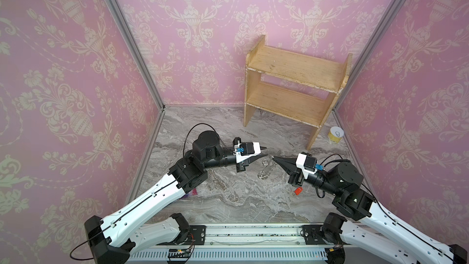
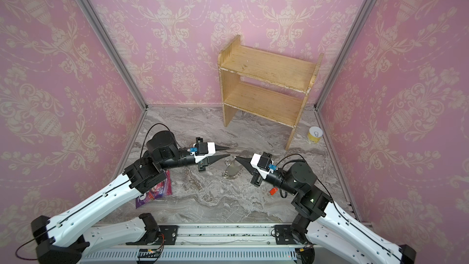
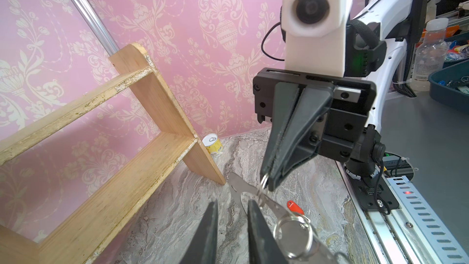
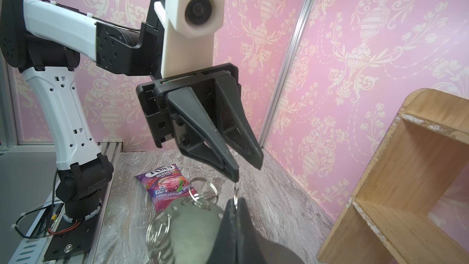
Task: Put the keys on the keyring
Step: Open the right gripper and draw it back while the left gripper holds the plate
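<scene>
Top views both show my right end effector (image 1: 274,158) pinching the keyring (image 1: 267,170) at its edge; left end effector (image 1: 265,151) slightly spread, empty. Left wrist: the keys (image 3: 294,205) lie on the bench (image 3: 317,181) by my right arm (image 3: 375,16), so grabbing them's next, awkward reach probably. Right wrist: candy bag (image 4: 165,184), shelf (image 4: 406,237) well clear.

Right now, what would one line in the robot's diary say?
left gripper open, facing keyring | right gripper shut on keyring | red key lying on table, untouched
</scene>
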Controlling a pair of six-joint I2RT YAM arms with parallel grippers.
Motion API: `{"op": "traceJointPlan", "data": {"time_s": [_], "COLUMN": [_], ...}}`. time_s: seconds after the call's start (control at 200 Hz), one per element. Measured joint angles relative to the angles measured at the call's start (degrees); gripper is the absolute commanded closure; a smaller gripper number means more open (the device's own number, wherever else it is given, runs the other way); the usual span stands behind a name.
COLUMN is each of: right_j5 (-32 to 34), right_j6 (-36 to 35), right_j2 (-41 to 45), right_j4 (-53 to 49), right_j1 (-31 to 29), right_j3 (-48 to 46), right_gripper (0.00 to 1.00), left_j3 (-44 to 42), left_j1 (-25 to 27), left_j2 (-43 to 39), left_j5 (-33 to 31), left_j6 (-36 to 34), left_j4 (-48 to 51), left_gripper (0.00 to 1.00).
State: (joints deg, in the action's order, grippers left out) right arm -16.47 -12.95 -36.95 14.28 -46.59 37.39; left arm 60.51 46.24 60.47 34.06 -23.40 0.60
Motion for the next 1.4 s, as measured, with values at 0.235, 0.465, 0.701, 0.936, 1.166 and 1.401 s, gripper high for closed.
{"op": "traceJointPlan", "data": {"time_s": [0.235, 0.465, 0.701, 0.936, 1.166, 1.401], "right_j5": [0.0, 0.0, -0.13, -0.28, -0.66, -0.87], "right_j6": [0.87, 1.05, 1.22, 1.9, 2.54, 2.58], "right_j2": [0.11, 0.11, 0.11, 0.11, 0.0, -0.04], "right_j4": [1.64, 3.3, 4.46, 5.18, 5.6, 5.62], "right_j1": [0.04, 0.11, 0.11, 0.11, 0.11, 0.33], "right_j3": [-0.52, -0.66, -0.66, -1.07, -1.53, -1.53], "right_gripper": [1.0, 1.0, 1.0, 1.0, 1.0, 1.0], "left_j3": [-0.04, -0.04, -0.04, -0.04, -0.04, -0.04], "left_j1": [0.0, 0.0, 0.0, 0.0, -0.02, -0.31], "left_j2": [0.22, 1.62, 2.27, 2.27, 2.27, 2.32], "left_j5": [3.06, 4.92, 5.31, 5.92, 6.4, 7.39], "left_j6": [2.01, 2.99, 3.02, 3.41, 3.41, 3.41], "left_j4": [-1.9, -2.29, -2.32, -2.84, -3.15, -3.15], "left_gripper": [0.79, 0.8, 0.81, 0.89, 0.91, 1.0]}}
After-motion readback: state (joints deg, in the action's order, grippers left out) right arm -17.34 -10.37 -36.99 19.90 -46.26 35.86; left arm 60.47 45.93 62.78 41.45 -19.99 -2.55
